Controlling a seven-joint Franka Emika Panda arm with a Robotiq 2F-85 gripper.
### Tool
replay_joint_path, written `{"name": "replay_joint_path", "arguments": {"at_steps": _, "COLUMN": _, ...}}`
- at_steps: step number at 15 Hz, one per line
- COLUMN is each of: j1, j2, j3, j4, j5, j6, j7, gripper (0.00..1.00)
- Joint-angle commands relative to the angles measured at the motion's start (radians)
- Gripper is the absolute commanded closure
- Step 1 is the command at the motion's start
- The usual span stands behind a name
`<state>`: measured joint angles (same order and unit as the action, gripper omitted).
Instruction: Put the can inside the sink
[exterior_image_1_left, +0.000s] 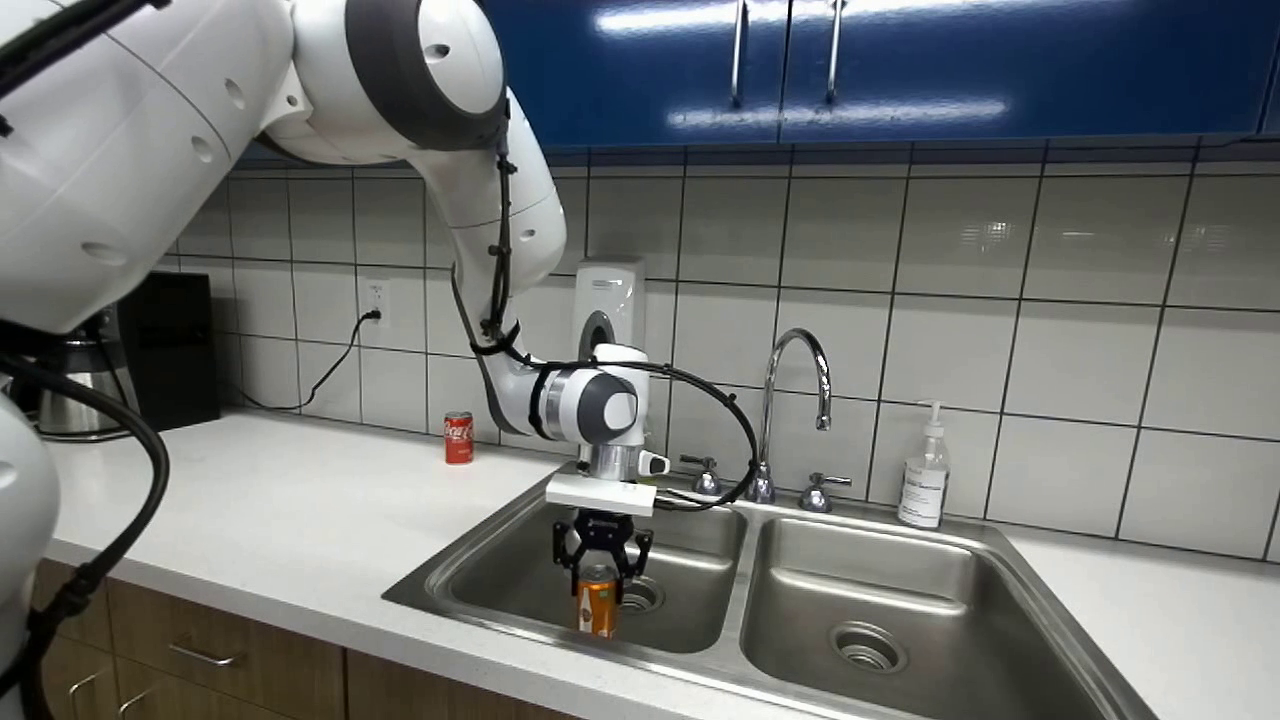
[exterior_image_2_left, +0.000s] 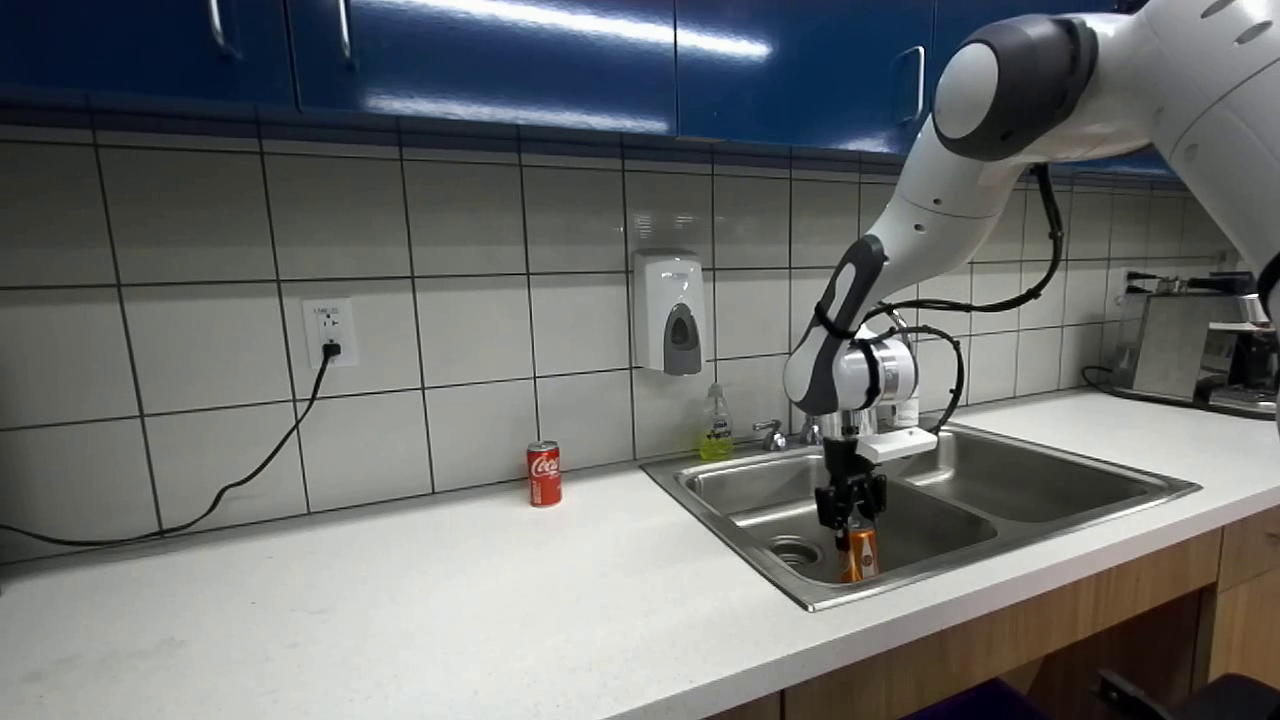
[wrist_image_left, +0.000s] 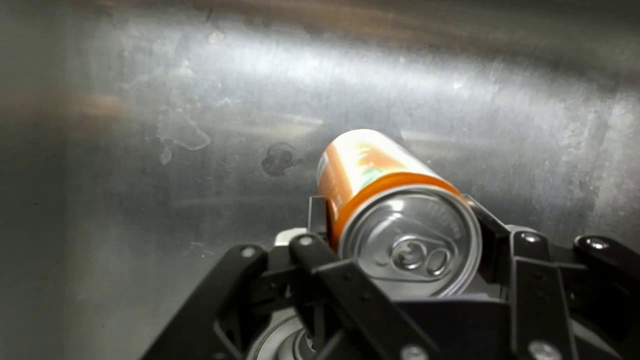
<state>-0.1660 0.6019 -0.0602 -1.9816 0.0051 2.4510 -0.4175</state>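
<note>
- Nearest the camera in an exterior view, your white arm (exterior_image_1_left: 460, 180) fills the upper corner, black cables strapped along it, and bends down over the stainless sink (exterior_image_1_left: 742, 590).
- Behind it you face a tiled wall (exterior_image_2_left: 470, 330), off-white with dark grout lines.
- Above hang blue cabinets (exterior_image_1_left: 900, 60) with bar handles, streaked by reflected light.
- Your work surface is the white counter (exterior_image_2_left: 400, 600), wood-grain drawers (exterior_image_1_left: 250, 630) below.
- The sink is set into that counter, 2 basins with a divider between; the wrist view shows you pale blotches (wrist_image_left: 182, 130) and 1 dark spot (wrist_image_left: 278, 159) on the metal.
- Far along the counter you have a steel appliance (exterior_image_2_left: 1165, 345).
- A chrome faucet (exterior_image_1_left: 768, 400) arches from the sink's back edge, with 2 lever handles (exterior_image_1_left: 706, 480) beside it.
- On the tiles is a white dispenser (exterior_image_2_left: 668, 285).
- Your gripper (exterior_image_1_left: 598, 575) points down inside the basin on the dispenser's side, its fingers (wrist_image_left: 317, 215) pinching the orange can (wrist_image_left: 370, 165) from both sides.
- By the sink's back edge stand a clear pump bottle (exterior_image_1_left: 924, 485) and a bottle of yellow-green liquid (exterior_image_2_left: 716, 440).
- The orange can is close to upright inside the gripper's basin, near the drain (exterior_image_1_left: 645, 595); whether its base touches the metal, you cannot tell.
- In both exterior views a red can (exterior_image_2_left: 544, 475) stands on the counter near the wall.
- A black cord (exterior_image_2_left: 270, 455) is plugged into the wall outlet (exterior_image_2_left: 322, 315).
</note>
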Motion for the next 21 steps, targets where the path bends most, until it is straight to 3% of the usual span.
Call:
{"name": "replay_joint_path", "arguments": {"at_steps": 1, "j1": -0.031, "j2": 0.019, "j3": 0.03, "j4": 0.033, "j5": 0.004, "j6": -0.002, "j7": 0.014, "gripper": 0.61}}
{"name": "replay_joint_path", "arguments": {"at_steps": 21, "j1": -0.037, "j2": 0.049, "j3": 0.031, "j4": 0.049, "j5": 0.004, "j6": -0.005, "j7": 0.017, "gripper": 0.61}}
